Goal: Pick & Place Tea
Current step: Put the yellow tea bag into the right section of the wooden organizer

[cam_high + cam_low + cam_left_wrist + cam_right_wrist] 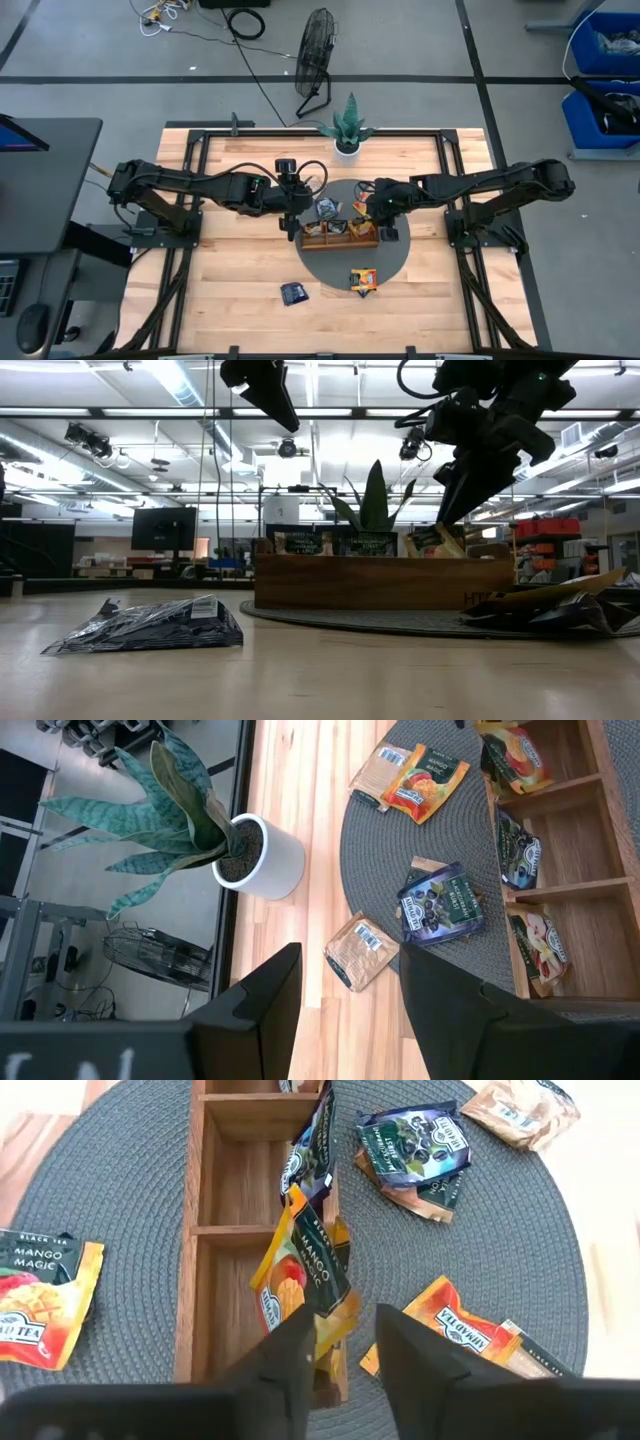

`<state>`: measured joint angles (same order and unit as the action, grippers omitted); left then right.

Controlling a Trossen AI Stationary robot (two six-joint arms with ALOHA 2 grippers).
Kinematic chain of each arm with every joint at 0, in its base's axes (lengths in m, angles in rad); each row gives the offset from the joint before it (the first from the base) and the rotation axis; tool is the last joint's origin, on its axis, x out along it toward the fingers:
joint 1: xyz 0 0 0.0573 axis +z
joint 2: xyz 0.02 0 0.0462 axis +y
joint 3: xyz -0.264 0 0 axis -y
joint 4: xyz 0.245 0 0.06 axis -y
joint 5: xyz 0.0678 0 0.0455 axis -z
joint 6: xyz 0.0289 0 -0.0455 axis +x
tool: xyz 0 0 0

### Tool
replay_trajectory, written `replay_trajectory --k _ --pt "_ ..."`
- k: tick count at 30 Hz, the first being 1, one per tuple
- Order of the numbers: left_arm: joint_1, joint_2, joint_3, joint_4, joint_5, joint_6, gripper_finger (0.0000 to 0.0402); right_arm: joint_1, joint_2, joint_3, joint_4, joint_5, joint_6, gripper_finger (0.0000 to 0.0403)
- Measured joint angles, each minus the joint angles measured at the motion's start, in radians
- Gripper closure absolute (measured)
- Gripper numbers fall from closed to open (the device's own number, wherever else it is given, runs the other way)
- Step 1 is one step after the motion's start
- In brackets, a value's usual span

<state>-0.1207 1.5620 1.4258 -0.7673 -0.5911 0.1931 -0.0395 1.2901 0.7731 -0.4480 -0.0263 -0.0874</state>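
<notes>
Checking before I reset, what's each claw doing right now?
Left claw: open, holding nothing.
Right claw: open, just over an orange sachet in the tray.

My right hand (340, 1342) is covering the lower edge of the orange sachet (305, 1275) leaning on the tray (190, 1250) wall, so I can't tell if I'm touching it. The frame edge is cutting off the tray's far compartment. From overhead, sachets in the tray (340, 238) are showing too small to sort by colour.
</notes>
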Motion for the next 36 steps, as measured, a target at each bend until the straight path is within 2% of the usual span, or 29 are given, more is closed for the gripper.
replay_trajectory --k 5,15,32,36 --pt "0.000 0.000 0.000 0.000 0.000 0.000 0.0230 0.000 0.000 0.000 0.000 -0.012 -0.001 0.0265" --pt "0.000 0.000 0.000 0.000 0.000 0.000 0.0230 0.000 0.000 0.000 0.024 -0.016 -0.004 0.0279" --pt "0.000 0.000 0.000 0.000 0.000 -0.025 0.0230 -0.014 0.001 0.000 0.035 -0.017 -0.030 0.0280" --pt "0.000 0.000 0.000 0.000 0.000 -0.026 0.0230 -0.040 0.001 0.000 0.035 -0.056 -0.003 0.0280"
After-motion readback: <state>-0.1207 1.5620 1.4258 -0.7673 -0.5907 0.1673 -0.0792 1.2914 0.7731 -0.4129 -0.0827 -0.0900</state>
